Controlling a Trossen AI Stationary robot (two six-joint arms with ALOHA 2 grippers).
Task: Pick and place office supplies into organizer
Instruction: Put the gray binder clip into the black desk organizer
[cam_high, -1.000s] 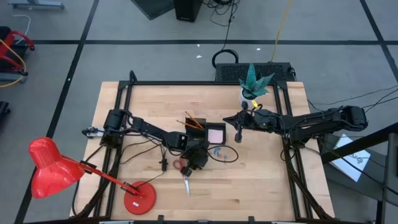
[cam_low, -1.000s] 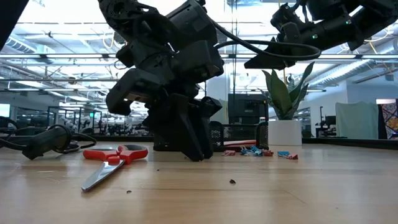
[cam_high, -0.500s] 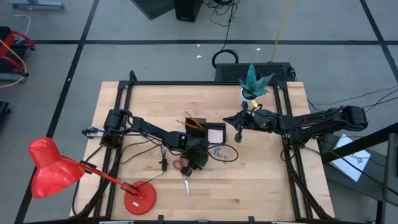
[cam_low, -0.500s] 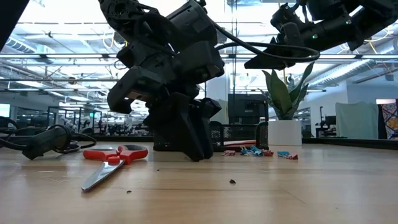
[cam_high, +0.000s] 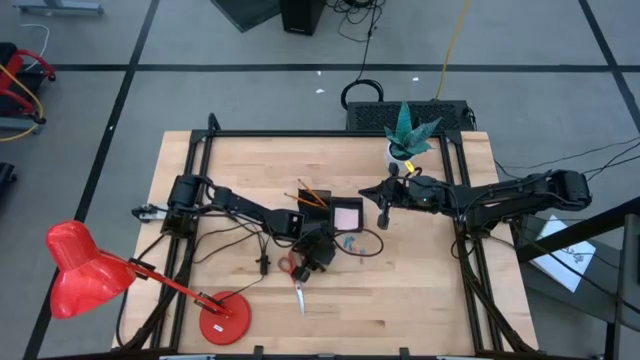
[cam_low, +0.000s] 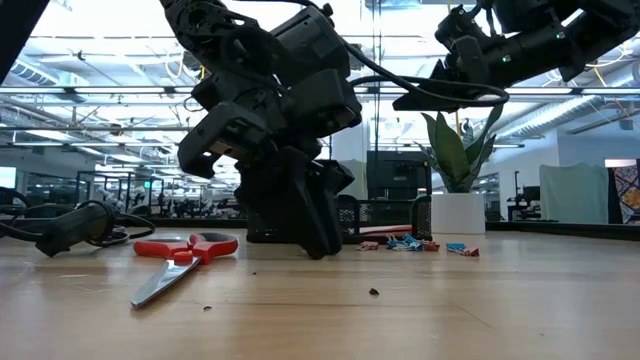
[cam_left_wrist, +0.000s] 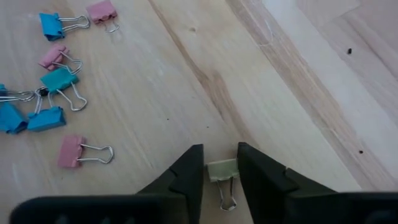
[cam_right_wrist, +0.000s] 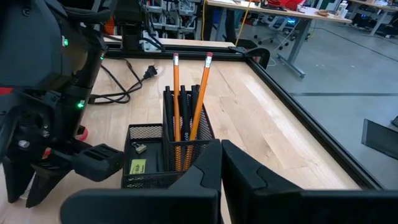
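The left gripper's (cam_left_wrist: 220, 171) jaws stand on either side of a small yellow binder clip (cam_left_wrist: 222, 172) on the worktop (cam_left_wrist: 298, 93), their inner faces at its body; whether they press it yet I cannot tell. Near it lie loose blue and pink clips (cam_left_wrist: 53, 84). The red-handled scissors (cam_low: 180, 262) rest just beside the left gripper. The right gripper (cam_right_wrist: 219, 163) hangs above the worktop with jaws pressed together, holding nothing, to the right of the black mesh organizer (cam_right_wrist: 163, 158), whose taller compartment holds orange pencils (cam_right_wrist: 189, 99) and black pens (cam_right_wrist: 184, 118) upright.
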